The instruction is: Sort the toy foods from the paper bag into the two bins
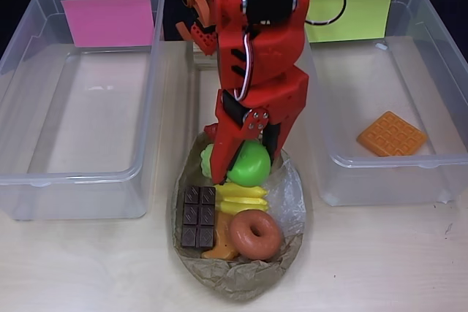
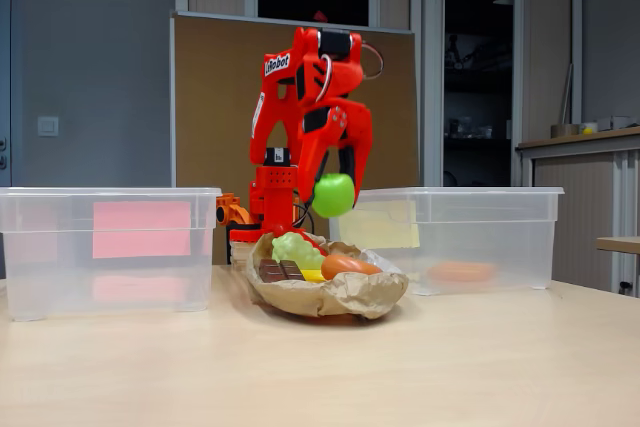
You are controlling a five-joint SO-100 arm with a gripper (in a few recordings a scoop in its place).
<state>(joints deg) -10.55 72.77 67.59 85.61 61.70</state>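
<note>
Red gripper (image 2: 333, 190) clamped around a green apple (image 1: 248, 164), held just above the paper bag (image 1: 241, 275). In the overhead view, banana (image 1: 243, 198), chocolate bar (image 1: 198, 216) and donut (image 1: 255, 234) lie in the bag toward six o'clock. The waffle (image 1: 391, 134) sits in the yellow-labelled bin (image 1: 439, 49) at three o'clock; the pink-labelled bin (image 1: 29, 107) is at nine.

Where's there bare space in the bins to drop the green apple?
The pink-label bin has a wholly bare floor. The yellow-label bin holds just the orange waffle at its near right; the rest is free. The paper bag is crowded under the gripper, which holds the green apple.
</note>
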